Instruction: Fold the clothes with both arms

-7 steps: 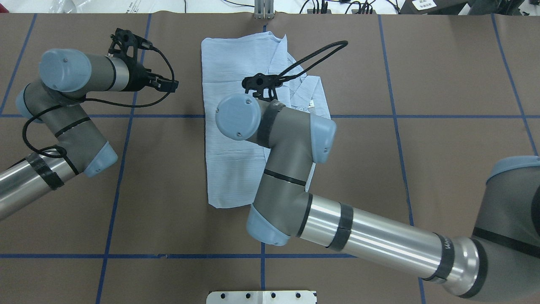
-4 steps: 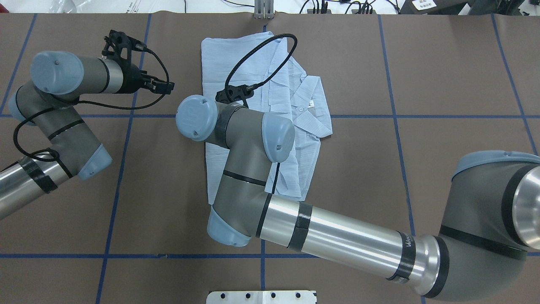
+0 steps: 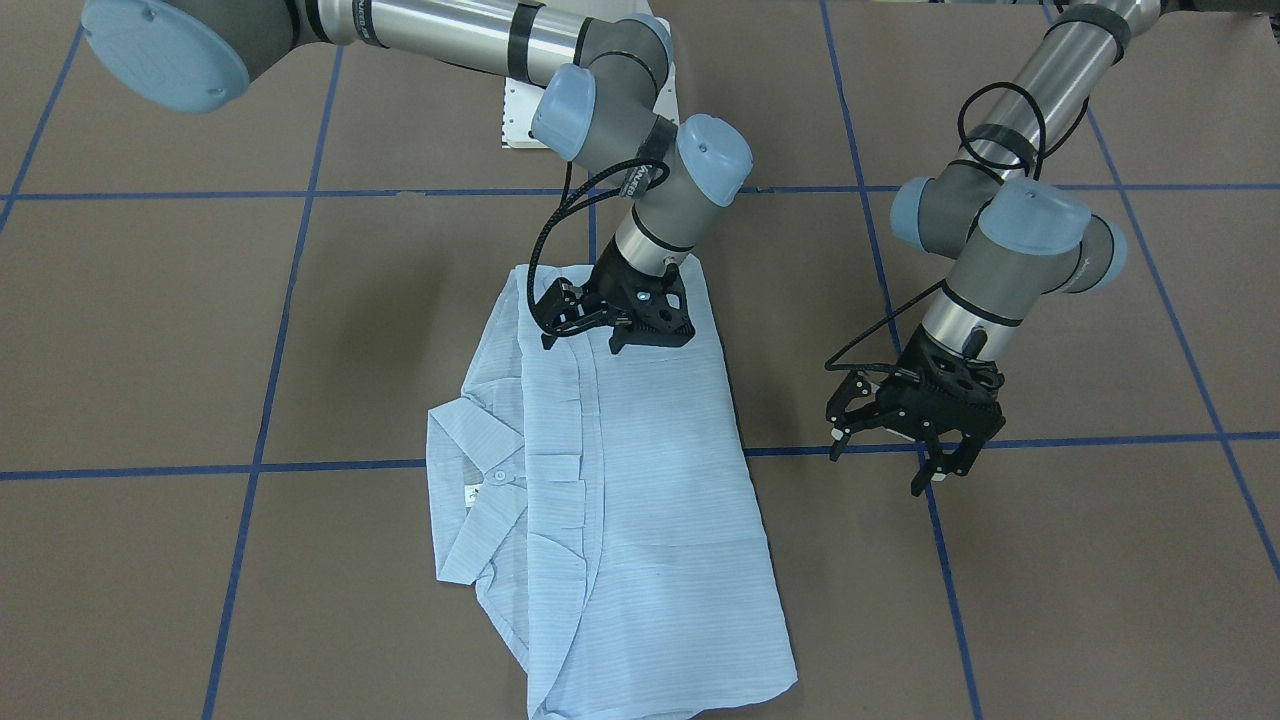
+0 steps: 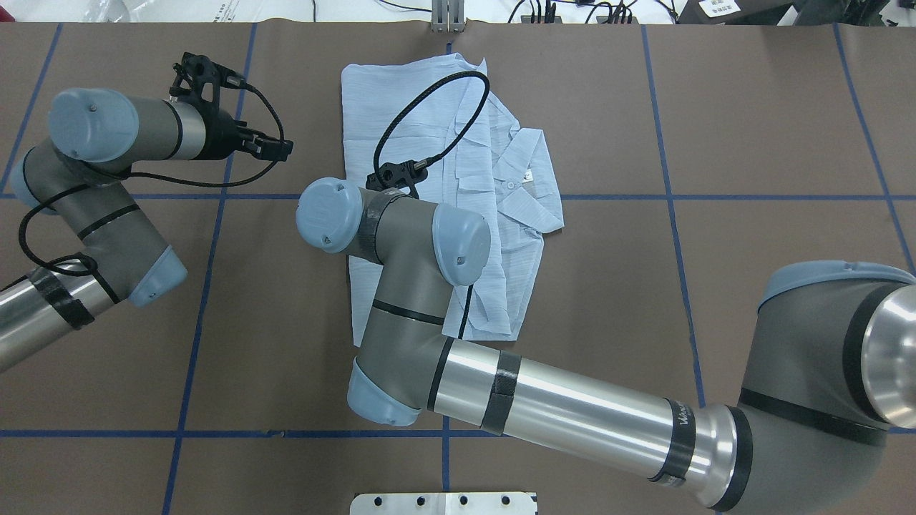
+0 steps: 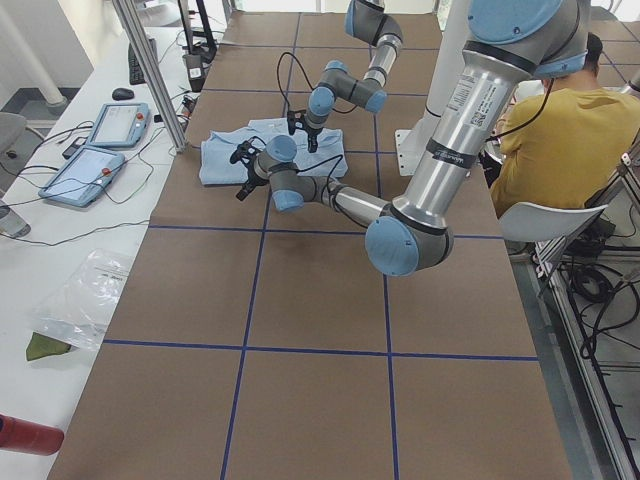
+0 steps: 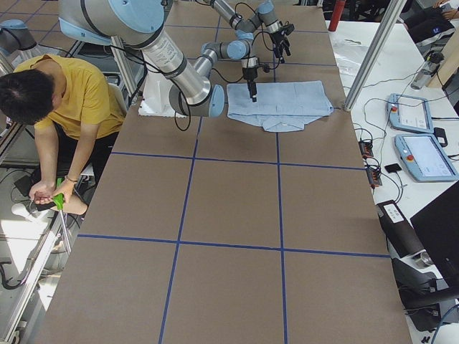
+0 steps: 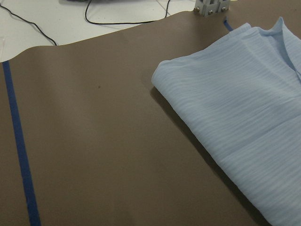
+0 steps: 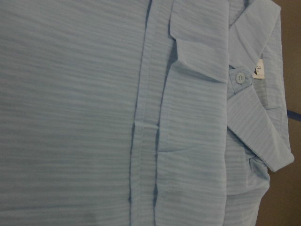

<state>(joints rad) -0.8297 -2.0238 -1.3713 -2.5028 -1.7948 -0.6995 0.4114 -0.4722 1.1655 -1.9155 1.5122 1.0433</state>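
The pale-blue shirt lies flat, folded into a long strip on the brown table, with its collar and neck label out to one side. It also shows in the front view. My right gripper hangs just above the shirt's robot-side end with its jaws apart and holds nothing. Its wrist view shows the button placket and the collar button close below. My left gripper hangs open and empty above bare table beside the shirt. In the overhead view the left gripper is left of the shirt.
Blue tape lines grid the brown table cover. A white base plate sits at the robot-side edge and a metal post at the far edge. A seated person in yellow is near the robot. Tablets lie past the far edge.
My right arm has swung left across the shirt, so its wrist now sits over the shirt's left part and uncovers the right side. My left arm has drawn back slightly to the left.
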